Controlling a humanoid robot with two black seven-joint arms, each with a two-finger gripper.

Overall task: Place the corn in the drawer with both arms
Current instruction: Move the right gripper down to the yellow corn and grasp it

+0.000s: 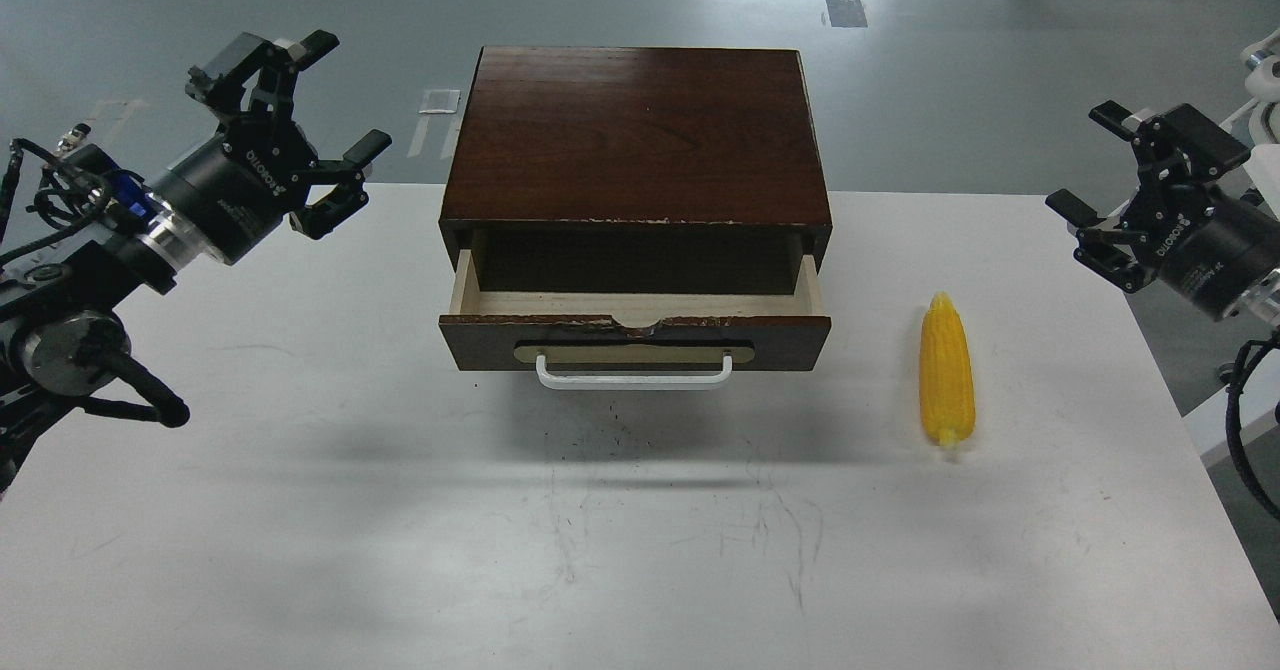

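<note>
The yellow corn point(946, 370) lies on the white table, lengthwise, to the right of the dark brown box point(637, 135). The drawer point(634, 325) is pulled partly out, showing pale wood inside and a white bar handle point(633, 375) in front. My left gripper point(300, 120) is open and empty, raised to the left of the box. My right gripper point(1125, 190) is open and empty, raised at the right edge, above and right of the corn.
The white table point(400, 530) spreads in front of the box, with scuff marks near its middle. Grey floor lies behind. Black cables point(1240, 420) hang by my right arm at the table's right edge.
</note>
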